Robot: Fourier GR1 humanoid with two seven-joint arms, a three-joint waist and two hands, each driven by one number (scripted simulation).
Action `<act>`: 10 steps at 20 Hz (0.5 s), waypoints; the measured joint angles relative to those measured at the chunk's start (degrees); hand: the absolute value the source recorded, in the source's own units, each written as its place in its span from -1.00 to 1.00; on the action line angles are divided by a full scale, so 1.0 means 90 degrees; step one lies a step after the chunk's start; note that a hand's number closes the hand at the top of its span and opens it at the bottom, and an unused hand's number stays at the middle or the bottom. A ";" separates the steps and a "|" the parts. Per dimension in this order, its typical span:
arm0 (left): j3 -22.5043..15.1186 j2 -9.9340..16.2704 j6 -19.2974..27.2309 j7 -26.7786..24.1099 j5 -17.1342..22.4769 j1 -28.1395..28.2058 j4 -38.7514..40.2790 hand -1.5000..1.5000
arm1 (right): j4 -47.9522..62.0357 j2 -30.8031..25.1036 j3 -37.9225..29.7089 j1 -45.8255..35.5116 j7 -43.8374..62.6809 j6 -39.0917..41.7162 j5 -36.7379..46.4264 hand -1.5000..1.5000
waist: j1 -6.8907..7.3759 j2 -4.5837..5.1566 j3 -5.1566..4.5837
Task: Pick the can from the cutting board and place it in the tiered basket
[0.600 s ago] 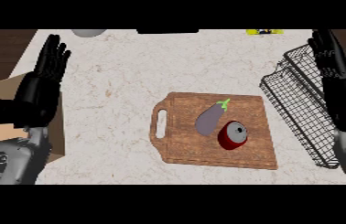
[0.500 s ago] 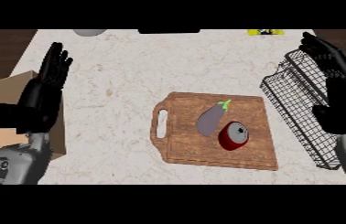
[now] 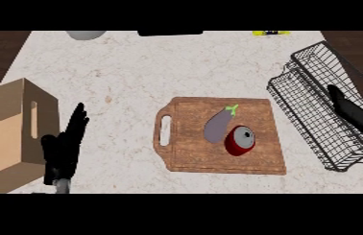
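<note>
Nothing of the task looks done yet: the can (image 3: pixel 240 140) stands upright at the right of centre on the board (image 3: pixel 191 152), its pale end turned up toward the camera, touching or all but touching the eggplant (image 3: pixel 218 125) just to its upper left; neither hand holds anything, so the grasp, the lift and the carry to the basket (image 3: pixel 312 109) are all left. The right hand (image 3: pixel 345 106) shows only partly at the right edge, over the basket's wire, and whether its fingers are straight or curled I cannot tell; the left hand (image 3: pixel 65 147) sits at the lower left with fingers straight and pointing up the frame, resting beside a box (image 3: pixel 25 128). The can is a short red cylinder with a grey metal-looking end, smooth; the eggplant is a dull purple-grey oblong with a green stem; the board is brown wood with visible grain, rounded corners and a slot handle on its left side; the basket is black wire mesh in two tiers, running down the right side; the counter (image 3: pixel 142 71) is pale speckled stone; the box is tan with a cut-out slot.
</note>
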 measured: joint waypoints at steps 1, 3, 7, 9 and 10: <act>-0.0082 -0.0100 0.0041 -0.0087 -0.0050 0.0139 0.0065 0.00 | -0.0216 0.0147 -0.0078 0.0170 -0.0009 -0.0174 -0.0033 -1.00 | 0.0020 -0.0011 -0.0015; -0.0162 -0.0197 0.0055 -0.0129 -0.0122 0.0210 0.0115 0.00 | -0.0826 0.0454 0.0014 0.0624 -0.0080 -0.0397 0.0045 -1.00 | 0.0085 -0.0018 -0.0031; -0.0213 -0.0352 0.0029 -0.0314 -0.0201 0.0272 0.0360 0.00 | -0.2045 0.0391 0.0337 0.1647 0.0532 -0.0365 0.0320 -1.00 | 0.0138 -0.0014 -0.0017; -0.0197 -0.0359 0.0034 -0.0360 -0.0221 0.0270 0.0432 0.00 | -0.2324 0.0052 0.0585 0.2010 0.1117 -0.0130 0.0495 -1.00 | 0.0150 -0.0009 -0.0023; -0.0222 -0.0396 0.0058 -0.0371 -0.0241 0.0294 0.0445 0.00 | -0.2485 -0.0124 0.0735 0.2169 0.1427 -0.0013 0.0604 -1.00 | 0.0160 -0.0007 -0.0025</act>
